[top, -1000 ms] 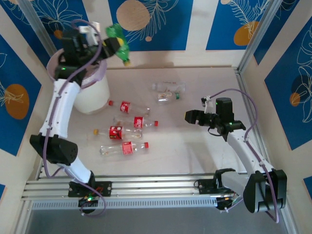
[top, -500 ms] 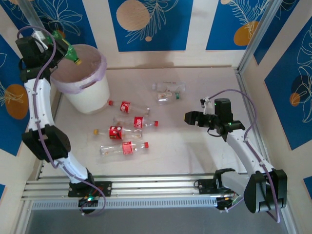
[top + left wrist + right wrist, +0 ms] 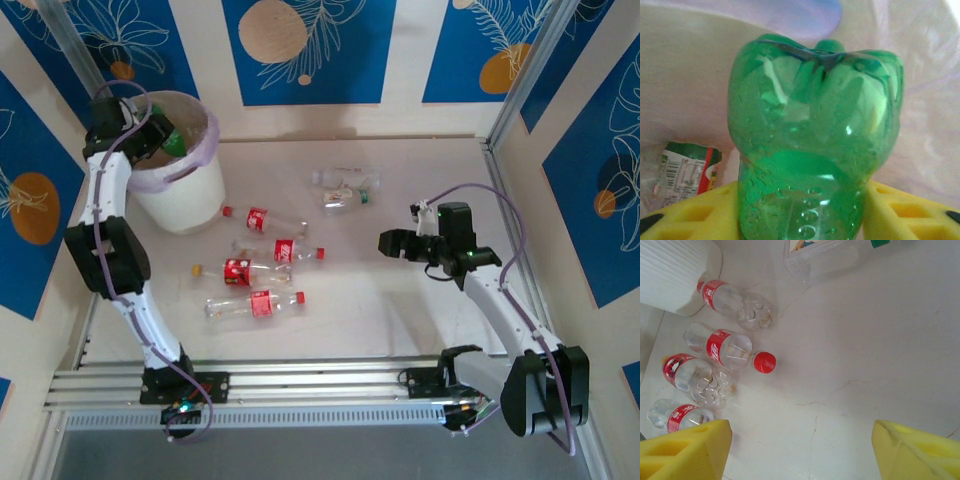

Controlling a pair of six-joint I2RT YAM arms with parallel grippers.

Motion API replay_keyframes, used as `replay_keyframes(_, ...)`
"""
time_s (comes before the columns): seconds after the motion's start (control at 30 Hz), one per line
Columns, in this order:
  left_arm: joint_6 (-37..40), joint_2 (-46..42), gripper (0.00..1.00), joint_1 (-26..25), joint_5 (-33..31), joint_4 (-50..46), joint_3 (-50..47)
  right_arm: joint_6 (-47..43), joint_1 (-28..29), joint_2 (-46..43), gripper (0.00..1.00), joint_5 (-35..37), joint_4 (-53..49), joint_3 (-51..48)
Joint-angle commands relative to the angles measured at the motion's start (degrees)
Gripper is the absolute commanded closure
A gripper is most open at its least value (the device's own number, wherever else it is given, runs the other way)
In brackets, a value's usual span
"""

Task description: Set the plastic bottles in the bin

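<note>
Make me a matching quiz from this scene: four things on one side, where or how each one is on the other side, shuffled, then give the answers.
1 green bottle
2 bin
3 right gripper
4 red-labelled bottles

A lying on the table
B open, above the table
C between the fingers of the left gripper
D lined with a purple bag

Pairs: 1-C, 2-D, 3-B, 4-A

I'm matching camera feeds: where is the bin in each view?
Top external: bin in the upper left.
Left wrist: its purple bag behind the green bottle.
Right wrist: its ribbed white wall, top-left corner.
Shared landmark, top and right wrist: red-labelled bottle beside its base.
</note>
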Motion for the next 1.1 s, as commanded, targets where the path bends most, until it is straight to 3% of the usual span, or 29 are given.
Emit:
replay_keyframes(0.0, 2.13, 2.18, 0.33, -0.29, -0.34, -0.99, 0.89, -1.06, 0.37, 0.71, 0.25, 0.37, -1.34, 0.11)
replay_keyframes(0.23, 4.18, 4.25, 0.01, -0.36, -0.36, -2.87, 2.49, -1.42, 1.41, 1.42, 0.25, 1.68, -1.99, 0.38)
replay_keyframes(0.5, 5.7, 2.66, 0.0, -0.36, -0.38, -4.27, 4.31, -1.6, 2.18, 1.53, 0.25, 2.58, -2.96, 1.68)
replay_keyframes(0.67, 10.42, -0.35, 0.0, -0.19, -2.82, -9.15, 8.3, -1.65, 2.65, 2.72, 0.25, 4.42, -3.9, 4.25)
replay_keyframes(0.93, 19.34, -7.97, 0.0, 0.06, -8.02, -15.93, 11.4, -1.92, 5.33, 9.87, 0.25, 16.07, -6.92, 13.71)
replay_keyframes(1.07, 21.83, -11.99, 0.0, -0.01, -7.92, -18.72, 10.17, -4.47, 11.12, 15.64, 0.25, 20.82, -9.73, 21.25)
